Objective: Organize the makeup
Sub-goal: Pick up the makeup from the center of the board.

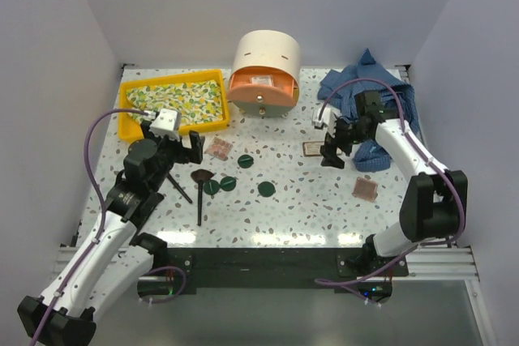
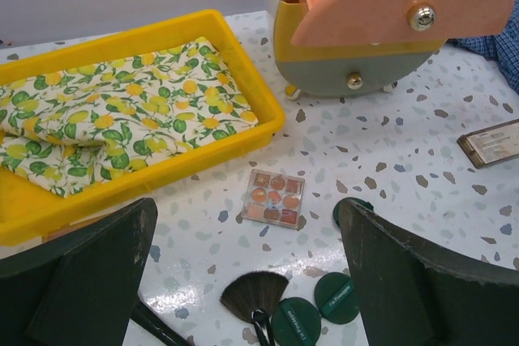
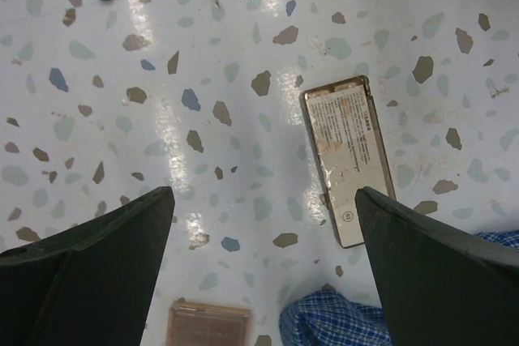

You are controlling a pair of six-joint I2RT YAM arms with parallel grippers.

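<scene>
Top external: left gripper (image 1: 173, 145) has its jaws apart and empty over the left half of the table. The right gripper (image 1: 331, 145) also has its jaws apart and empty. It is just beside the narrow palette (image 1: 313, 148), which lies flat on the table with its long axis left-right here. The square palette (image 1: 219, 147) sits just right of the left gripper. The fan brush (image 1: 203, 177) is near it, handle toward the arm bases. The third palette (image 1: 365, 190) is on the right arm's side

Left wrist: fingers (image 2: 89, 281) are spread wide. The square palette is ahead, roughly centred between them, with the fan head and green discs (image 2: 296, 322) closer in

Right wrist: fingers (image 3: 438, 273) are wide with nothing in them. The narrow palette is between them, nearer the picture's right finger, with its long axis running away from the camera, so the closing line crosses its short width. The blue cloth (image 3: 324, 322) is close to its near end. The right arm looks nearer for this one and likely needs a small sideways shift to centre first
</scene>
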